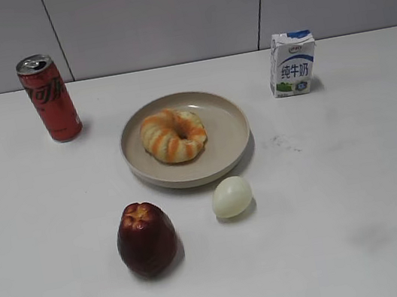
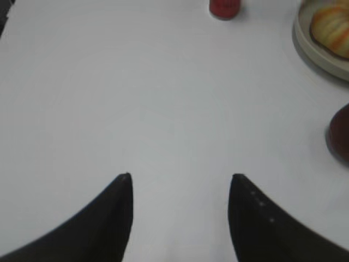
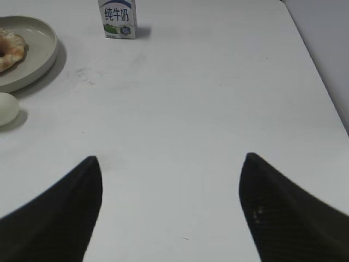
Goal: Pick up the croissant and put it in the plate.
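The croissant (image 1: 173, 135), a ridged cream ring with orange-brown stripes, lies inside the beige plate (image 1: 223, 114) at the table's middle. It also shows in the left wrist view (image 2: 332, 30) on the plate (image 2: 308, 46) and in the right wrist view (image 3: 10, 49) on the plate (image 3: 43, 49). My left gripper (image 2: 180, 177) is open and empty over bare table, left of the plate. My right gripper (image 3: 172, 158) is open and empty over bare table, right of the plate. Neither gripper shows in the exterior view.
A red cola can (image 1: 49, 97) stands back left. A milk carton (image 1: 292, 63) stands back right. A dark red apple-like fruit (image 1: 146, 239) and a pale egg (image 1: 232, 196) sit in front of the plate. The white table's right edge (image 3: 327, 93) shows in the right wrist view.
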Tool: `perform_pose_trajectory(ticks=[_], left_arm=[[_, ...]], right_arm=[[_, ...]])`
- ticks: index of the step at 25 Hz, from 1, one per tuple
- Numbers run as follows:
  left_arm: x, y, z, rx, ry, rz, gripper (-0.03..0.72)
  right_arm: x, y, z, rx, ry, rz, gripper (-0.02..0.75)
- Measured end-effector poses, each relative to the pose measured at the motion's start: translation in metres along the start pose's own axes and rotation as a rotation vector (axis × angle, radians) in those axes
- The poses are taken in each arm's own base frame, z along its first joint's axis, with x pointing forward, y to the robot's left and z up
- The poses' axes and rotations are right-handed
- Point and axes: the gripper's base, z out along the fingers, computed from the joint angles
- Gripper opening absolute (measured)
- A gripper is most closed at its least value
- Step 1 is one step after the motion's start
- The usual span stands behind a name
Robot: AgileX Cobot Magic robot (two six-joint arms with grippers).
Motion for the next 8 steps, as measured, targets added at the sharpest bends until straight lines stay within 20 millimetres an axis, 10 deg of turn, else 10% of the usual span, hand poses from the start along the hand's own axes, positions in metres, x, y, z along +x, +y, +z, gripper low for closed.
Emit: perform_pose_trajectory(ticks=[8], left_arm=[[0.014,-0.003,-0.023,-0.029,-0.167,0.003,0.247]], right_arm=[[0.0,0.0,0.0,0.0,0.0,0.0,0.593]])
